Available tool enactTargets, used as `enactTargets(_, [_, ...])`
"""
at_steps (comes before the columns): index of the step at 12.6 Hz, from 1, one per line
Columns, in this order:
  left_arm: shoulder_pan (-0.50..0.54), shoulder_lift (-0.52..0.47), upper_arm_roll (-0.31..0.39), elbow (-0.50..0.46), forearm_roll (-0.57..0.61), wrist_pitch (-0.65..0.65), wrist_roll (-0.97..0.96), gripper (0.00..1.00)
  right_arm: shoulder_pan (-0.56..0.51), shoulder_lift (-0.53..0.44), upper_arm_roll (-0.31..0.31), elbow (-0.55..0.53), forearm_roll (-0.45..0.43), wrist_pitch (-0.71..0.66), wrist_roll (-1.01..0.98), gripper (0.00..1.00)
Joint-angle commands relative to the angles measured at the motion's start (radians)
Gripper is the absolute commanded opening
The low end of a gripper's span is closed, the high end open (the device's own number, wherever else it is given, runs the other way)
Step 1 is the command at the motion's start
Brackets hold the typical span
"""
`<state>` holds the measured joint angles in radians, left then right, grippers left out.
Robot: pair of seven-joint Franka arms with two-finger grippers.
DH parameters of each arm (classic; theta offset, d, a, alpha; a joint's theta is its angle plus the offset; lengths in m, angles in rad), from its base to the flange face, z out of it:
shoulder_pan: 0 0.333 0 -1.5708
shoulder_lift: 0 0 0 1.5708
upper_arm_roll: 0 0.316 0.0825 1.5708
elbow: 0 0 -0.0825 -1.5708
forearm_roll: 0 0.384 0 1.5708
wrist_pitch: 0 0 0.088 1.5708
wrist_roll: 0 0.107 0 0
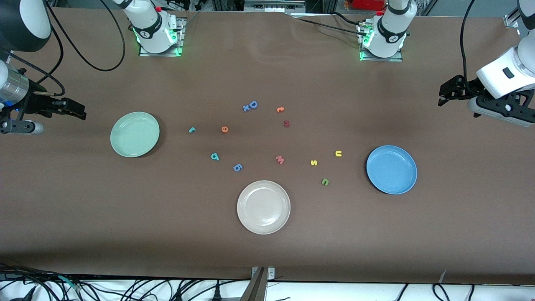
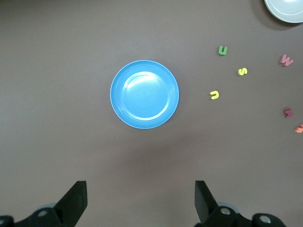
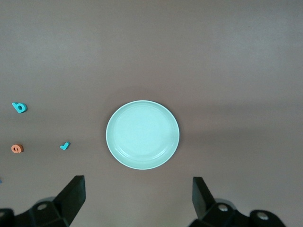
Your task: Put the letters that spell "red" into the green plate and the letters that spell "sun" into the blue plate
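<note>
Hovering with fingers apart, the left end effector [image 2: 139, 203] waits high over the counter [image 1: 83, 217] by the blue plate [image 1: 391, 169]; the right end effector [image 3: 137, 201], fingers likewise apart, waits over the green plate [image 1: 135, 134]. Both plates hold nothing. Between them lie the teal r [image 1: 192, 130], orange e [image 1: 225, 129], teal d [image 1: 215, 156], yellow s [image 1: 314, 162], yellow u [image 1: 338, 154] and green u [image 1: 325, 182].

Three plates lie on the desk: one green plate [image 1: 134, 134], one blue plate [image 1: 391, 169], one beige-white plate [image 1: 263, 207]; twelve small foam letters lie scattered between them: two teal, two orange, two yellow, one green, three blue, one pink, one dark red; two arms stand by.
</note>
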<state>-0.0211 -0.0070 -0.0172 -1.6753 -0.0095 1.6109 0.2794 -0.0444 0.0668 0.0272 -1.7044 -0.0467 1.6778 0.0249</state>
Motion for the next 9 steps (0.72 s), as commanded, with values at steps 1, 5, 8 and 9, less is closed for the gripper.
enactTargets(1, [0.01,-0.025,-0.009,-0.029,0.008,0.017,-0.008,1.0,0.011,-0.008,-0.01,0.002,0.015,-0.013,0.004,1.0])
enactTargets(5, [0.01,-0.027,-0.01,-0.026,0.008,0.003,-0.008,1.0,0.011,-0.007,-0.01,0.002,0.011,-0.013,0.004,1.0])
enactTargets(8, [0.01,-0.027,-0.009,-0.026,0.006,0.0,0.009,1.0,0.014,-0.007,-0.01,0.002,-0.001,-0.013,0.004,1.0])
enactTargets(9, [0.01,-0.03,-0.01,-0.026,0.006,-0.005,0.007,1.0,0.014,-0.007,-0.01,0.002,-0.001,-0.013,0.004,1.0])
